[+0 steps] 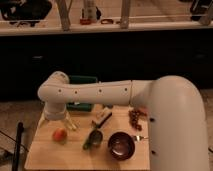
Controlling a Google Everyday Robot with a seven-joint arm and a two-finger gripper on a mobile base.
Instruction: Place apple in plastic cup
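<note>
- The gripper (pixel 67 123) hangs low at the end of the white arm (pixel 95 93), over the far-left part of the wooden surface (pixel 75 159). I cannot tell whether the jaws are spread or pressed together.
- The apple (pixel 60 135) rests on the surface just beside the jaws, slightly nearer the camera, and is not gripped.
- The step in hand looks like the reach and grasp. Centre the jaws over the fruit, straddle its widest part, and close only once low enough that it cannot squirt out or roll.
- The plastic cup (pixel 93 138) is probably the dark greenish vessel to the picture-right of the jaws, though its opening is unclear. Check which way it faces before carrying.
- Beyond it, farther from the jaws, sit the maroon bowl (pixel 121 145) and the dark-red pieces (pixel 135 119). Lift high enough to pass clear of both.
</note>
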